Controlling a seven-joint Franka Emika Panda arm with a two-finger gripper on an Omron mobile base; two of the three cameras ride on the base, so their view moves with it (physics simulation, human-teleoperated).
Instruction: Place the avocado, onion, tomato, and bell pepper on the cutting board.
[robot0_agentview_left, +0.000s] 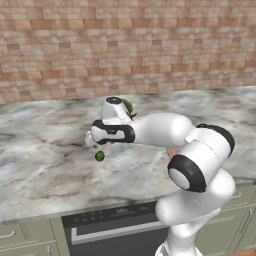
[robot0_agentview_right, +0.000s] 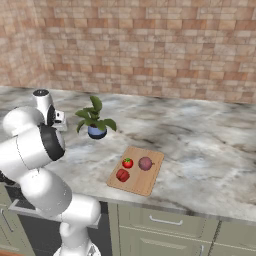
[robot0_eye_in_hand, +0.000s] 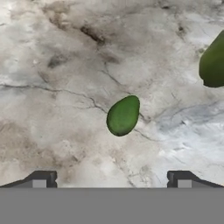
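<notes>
The avocado (robot0_eye_in_hand: 123, 115), a small dark green oval, lies on the marble counter straight ahead between my open fingertips. In the left base view the avocado (robot0_agentview_left: 100, 156) sits just below my gripper (robot0_agentview_left: 96, 145), which hangs over it with nothing held. My gripper (robot0_eye_in_hand: 112, 180) has its jaws wide apart. Far to the right, the tan cutting board (robot0_agentview_right: 144, 184) lies near the counter's front edge. On it rest the tomato (robot0_agentview_right: 127, 163), the purplish onion (robot0_agentview_right: 145, 163) and the red bell pepper (robot0_agentview_right: 122, 175).
A potted plant (robot0_agentview_right: 95, 120) in a blue pot stands between the avocado and the board; one of its leaves (robot0_eye_in_hand: 213, 63) reaches into the hand view. A brick wall backs the counter. An oven panel (robot0_agentview_left: 115, 220) sits below the counter edge.
</notes>
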